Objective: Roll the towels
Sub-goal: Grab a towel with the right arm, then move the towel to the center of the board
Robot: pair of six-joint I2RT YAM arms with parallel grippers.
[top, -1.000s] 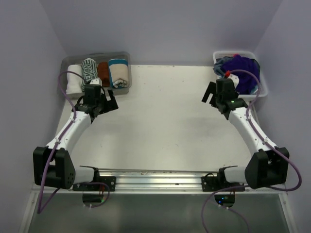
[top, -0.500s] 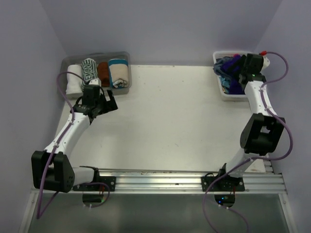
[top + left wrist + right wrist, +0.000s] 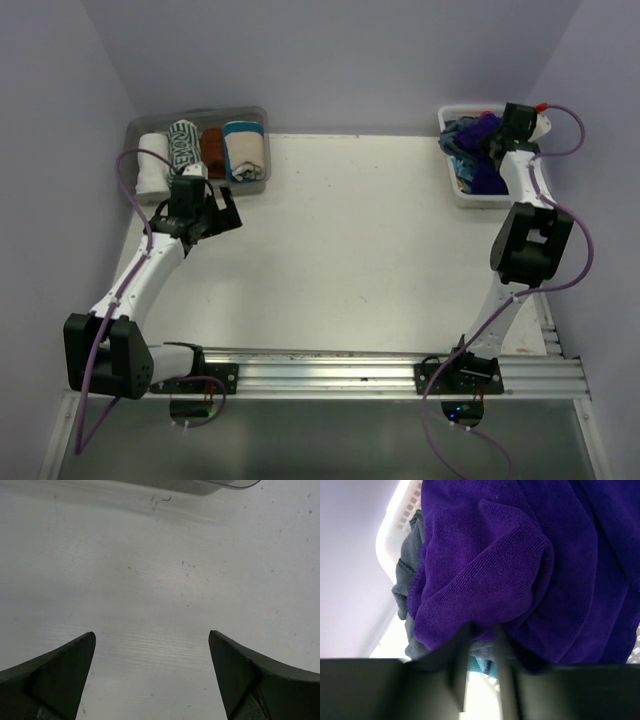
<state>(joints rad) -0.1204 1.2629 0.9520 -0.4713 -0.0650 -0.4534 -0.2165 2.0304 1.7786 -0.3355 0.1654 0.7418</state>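
A deep purple towel (image 3: 520, 555) lies heaped on top of the white lattice basket (image 3: 470, 200) at the back right; it shows as purple towel (image 3: 485, 178) from above. A grey towel (image 3: 405, 580) and a teal one (image 3: 480, 664) lie under it. My right gripper (image 3: 482, 627) reaches down into the basket, right gripper (image 3: 494, 148), its blurred fingers drawn close together on a lower fold of the purple towel. My left gripper (image 3: 151, 637) hovers wide open over bare table, left gripper (image 3: 218, 216), just in front of the tub, holding nothing.
A clear plastic tub (image 3: 255, 118) at the back left holds rolled towels: white (image 3: 152, 165), green-patterned (image 3: 183, 145), rust-brown (image 3: 213, 150) and cream-and-teal (image 3: 245, 150). Its corner shows in the left wrist view, tub (image 3: 225, 484). Lilac walls close in on three sides.
My right arm swung from over the table up and into the basket, and its jaws narrowed onto the purple towel. The left arm has barely moved.
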